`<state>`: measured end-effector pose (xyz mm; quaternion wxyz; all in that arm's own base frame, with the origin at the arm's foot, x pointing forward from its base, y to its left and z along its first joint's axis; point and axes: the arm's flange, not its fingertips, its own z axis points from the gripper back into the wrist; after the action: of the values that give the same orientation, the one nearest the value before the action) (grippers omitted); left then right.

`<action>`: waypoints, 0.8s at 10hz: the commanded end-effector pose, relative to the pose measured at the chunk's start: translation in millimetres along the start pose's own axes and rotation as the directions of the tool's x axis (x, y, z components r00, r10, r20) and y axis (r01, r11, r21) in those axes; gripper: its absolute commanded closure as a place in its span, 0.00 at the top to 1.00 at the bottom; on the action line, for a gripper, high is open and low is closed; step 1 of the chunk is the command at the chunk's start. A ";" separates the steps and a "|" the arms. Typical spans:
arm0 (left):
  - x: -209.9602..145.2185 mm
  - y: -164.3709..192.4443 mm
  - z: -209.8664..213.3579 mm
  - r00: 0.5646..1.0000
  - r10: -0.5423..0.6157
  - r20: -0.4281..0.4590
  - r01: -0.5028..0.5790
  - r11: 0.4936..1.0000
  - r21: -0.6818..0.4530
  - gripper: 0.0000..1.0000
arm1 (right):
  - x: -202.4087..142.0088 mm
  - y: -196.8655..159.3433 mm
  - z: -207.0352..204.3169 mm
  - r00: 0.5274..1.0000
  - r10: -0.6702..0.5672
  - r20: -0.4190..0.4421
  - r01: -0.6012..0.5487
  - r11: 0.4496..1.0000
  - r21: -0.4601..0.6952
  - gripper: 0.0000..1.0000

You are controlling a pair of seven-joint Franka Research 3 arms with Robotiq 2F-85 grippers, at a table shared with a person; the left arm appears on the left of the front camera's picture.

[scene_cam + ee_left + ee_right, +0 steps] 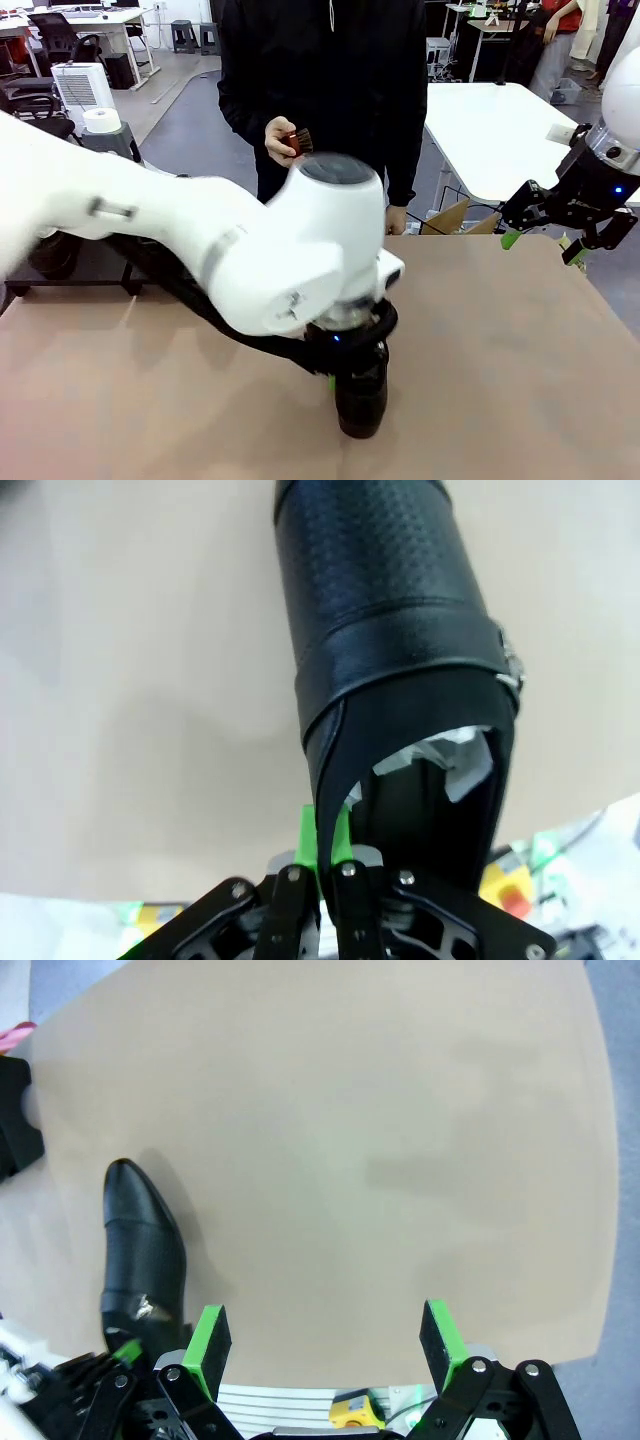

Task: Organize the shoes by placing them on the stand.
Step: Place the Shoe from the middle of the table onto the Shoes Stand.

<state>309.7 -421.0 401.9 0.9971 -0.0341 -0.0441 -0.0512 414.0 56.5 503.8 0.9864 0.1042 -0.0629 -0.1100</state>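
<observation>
The left gripper has its jaws clamped on the heel collar of a shoe lifted off the table; the grasp step looks done. Next comes carrying it toward the stand. The right gripper hangs with jaws wide, holding nothing.

We look across a tan bench into an open workroom with a grey floor. A white table stands behind on the right, with cardboard boxes at its near edge. At far left we see a white air purifier, a paper roll, black office chairs and desks. Two dark stools sit farther back.
</observation>
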 end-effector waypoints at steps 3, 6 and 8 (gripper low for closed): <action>5.5 117.6 123.3 0.964 -0.192 0.183 0.202 0.978 -0.041 0.00 | 1.9 -0.8 3.0 1.000 -0.002 0.000 0.002 1.000 -0.010 1.00; 9.3 207.0 191.2 0.950 -0.078 0.302 0.103 0.993 -0.066 0.00 | 1.9 -0.8 3.0 1.000 -0.002 0.000 0.002 1.000 -0.010 1.00; 18.5 158.4 163.6 0.957 -0.151 0.249 0.158 0.987 -0.009 0.00 | 1.9 -0.8 3.0 1.000 -0.002 0.000 0.002 1.000 -0.010 1.00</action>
<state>330.3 -224.4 569.4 0.9758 -0.0484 -0.1799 -0.1141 414.0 56.0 503.6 0.9864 0.1040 -0.0628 -0.1105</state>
